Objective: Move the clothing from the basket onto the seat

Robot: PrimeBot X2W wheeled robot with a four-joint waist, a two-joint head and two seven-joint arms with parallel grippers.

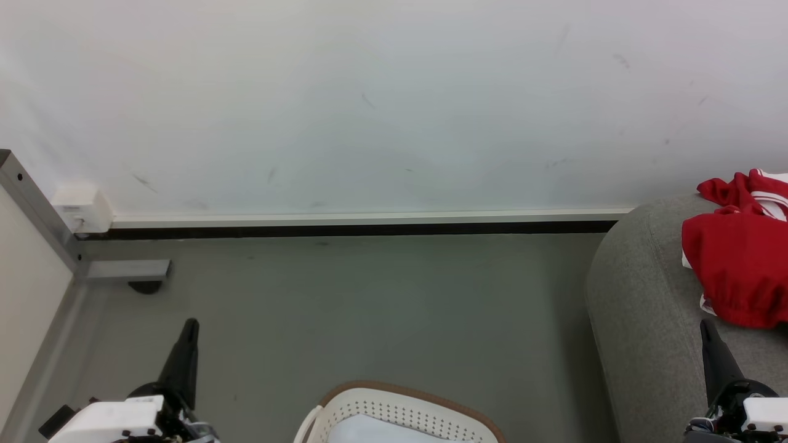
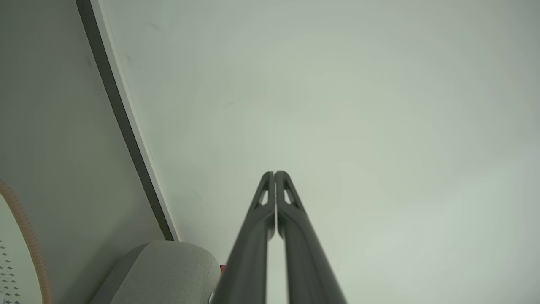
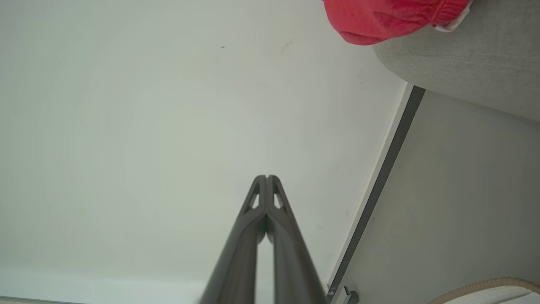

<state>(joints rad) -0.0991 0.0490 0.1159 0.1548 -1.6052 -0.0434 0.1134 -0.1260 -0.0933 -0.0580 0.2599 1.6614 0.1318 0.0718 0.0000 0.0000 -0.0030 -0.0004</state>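
Left gripper (image 1: 190, 323) and right gripper (image 1: 705, 325) are both pinched closed and empty, the bright red white-striped clothing (image 1: 739, 271) lying on the light grey fabric sofa (image 1: 640, 320) just ahead of the right gripper, the oval white brown-rimmed basket (image 1: 394, 389) sitting between the 2 arms.

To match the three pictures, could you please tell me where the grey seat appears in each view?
Head view: seat, right edge.
Left wrist view: seat, bottom left.
Right wrist view: seat, upper right.
Shared landmark: the dark skirting strip.
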